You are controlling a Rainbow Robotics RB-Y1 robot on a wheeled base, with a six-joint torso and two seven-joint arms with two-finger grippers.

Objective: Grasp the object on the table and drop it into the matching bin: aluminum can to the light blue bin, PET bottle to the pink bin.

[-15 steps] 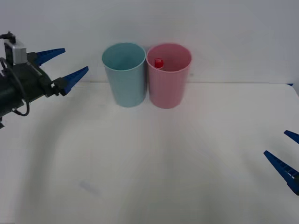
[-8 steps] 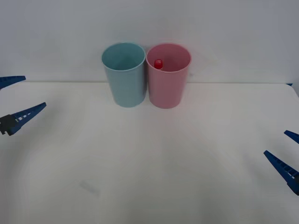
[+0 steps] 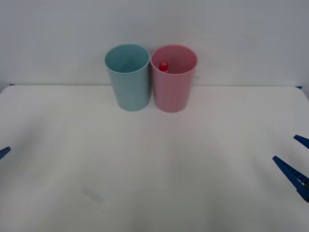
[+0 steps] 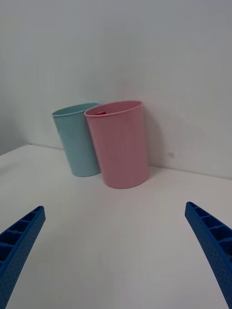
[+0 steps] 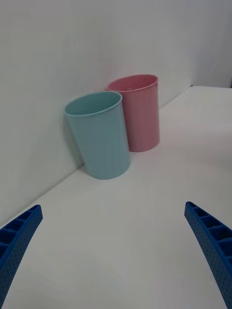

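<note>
The PET bottle (image 3: pixel 163 66) stands inside the pink bin (image 3: pixel 174 89). Just its red cap (image 4: pixel 100 113) peeks over the rim, and the bin wall hides its body. The light blue bin (image 3: pixel 128 82) touches the pink one on its left, both at the back of the white table (image 3: pixel 154 169). My left gripper (image 5: pixel 113 207) is open and holds nothing; one blue fingertip (image 3: pixel 4 152) shows at the table's left edge. My right gripper (image 3: pixel 285 147) rests open and holds nothing at the table's right edge, well short of the bins.
A plain white wall rises right behind the two bins. In the wrist views, the pink bin (image 5: pixel 137 113) and light blue bin (image 5: pixel 100 137) stand side by side ahead of the open fingers.
My left arm has drawn back from beside the light blue bin, down and out to the left edge. The right arm, the bins and the bottle have stayed still.
</note>
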